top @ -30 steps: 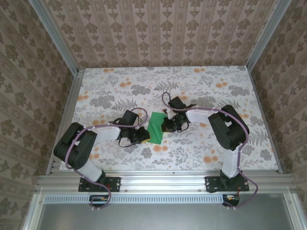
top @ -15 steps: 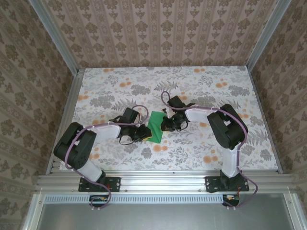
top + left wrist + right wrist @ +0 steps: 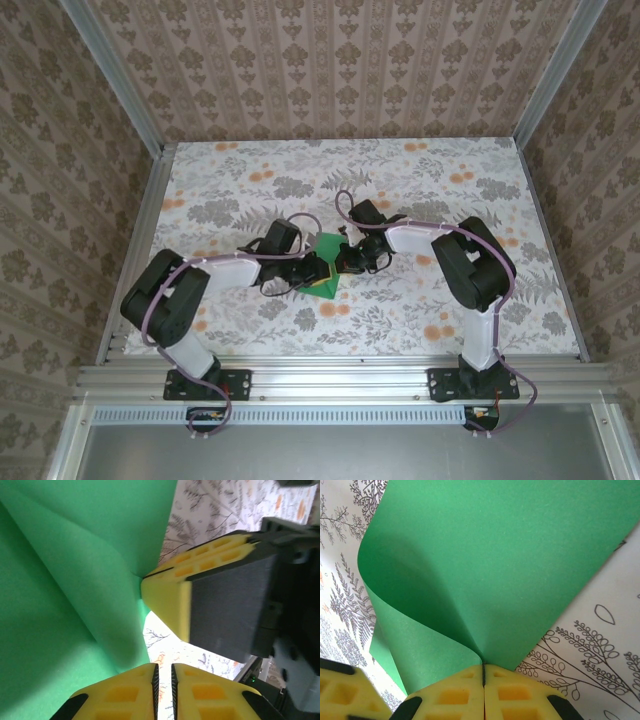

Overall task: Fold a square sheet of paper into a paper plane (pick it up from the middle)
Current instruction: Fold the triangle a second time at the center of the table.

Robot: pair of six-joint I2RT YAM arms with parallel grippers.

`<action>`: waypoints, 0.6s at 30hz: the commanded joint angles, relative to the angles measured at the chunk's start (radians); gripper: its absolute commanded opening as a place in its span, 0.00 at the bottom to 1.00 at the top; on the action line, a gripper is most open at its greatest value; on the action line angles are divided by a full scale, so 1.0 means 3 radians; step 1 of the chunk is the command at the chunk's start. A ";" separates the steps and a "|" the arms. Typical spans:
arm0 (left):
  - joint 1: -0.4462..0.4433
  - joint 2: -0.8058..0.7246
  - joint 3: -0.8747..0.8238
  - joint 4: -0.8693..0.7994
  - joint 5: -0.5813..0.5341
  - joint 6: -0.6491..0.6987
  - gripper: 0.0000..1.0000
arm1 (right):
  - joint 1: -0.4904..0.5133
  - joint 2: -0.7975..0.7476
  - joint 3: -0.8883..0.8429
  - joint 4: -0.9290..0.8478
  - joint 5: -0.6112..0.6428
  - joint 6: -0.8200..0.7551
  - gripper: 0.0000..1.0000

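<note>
The square sheet of paper (image 3: 327, 289) is bright green and lies mid-table, bent upward rather than flat. My right gripper (image 3: 347, 262) is shut on its right edge; in the right wrist view the paper (image 3: 495, 565) curls up out of the closed yellow fingertips of the gripper (image 3: 483, 666). My left gripper (image 3: 315, 270) sits over the sheet from the left. In the left wrist view its gripper (image 3: 163, 666) is shut to a thin slit with bare table behind it, and the paper (image 3: 65, 605) stands just to its left. The right gripper's yellow finger (image 3: 167, 600) pinches the fold there.
The floral-patterned table (image 3: 420, 180) is walled on three sides by patterned panels and aluminium posts. An aluminium rail (image 3: 330, 378) runs along the near edge, carrying both arm bases. The two grippers are nearly touching over the paper.
My left gripper has moved right, from beside the paper's left edge to over the sheet, covering part of it. The right gripper has held its place, still pinching the paper.
</note>
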 commanded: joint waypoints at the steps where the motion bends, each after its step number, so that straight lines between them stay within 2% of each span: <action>1: -0.0045 0.0110 0.0113 0.0087 0.0073 -0.0064 0.16 | -0.0001 0.0158 0.0025 -0.0228 0.0152 -0.0024 0.08; 7: -0.0052 0.0197 0.0107 0.0081 0.0060 -0.0059 0.15 | -0.0001 0.0175 0.0030 -0.0222 0.0143 -0.0013 0.12; 18: -0.0052 0.0250 0.0098 0.0093 0.0013 -0.0082 0.14 | -0.0006 0.0191 0.0020 -0.0206 0.0127 0.0006 0.28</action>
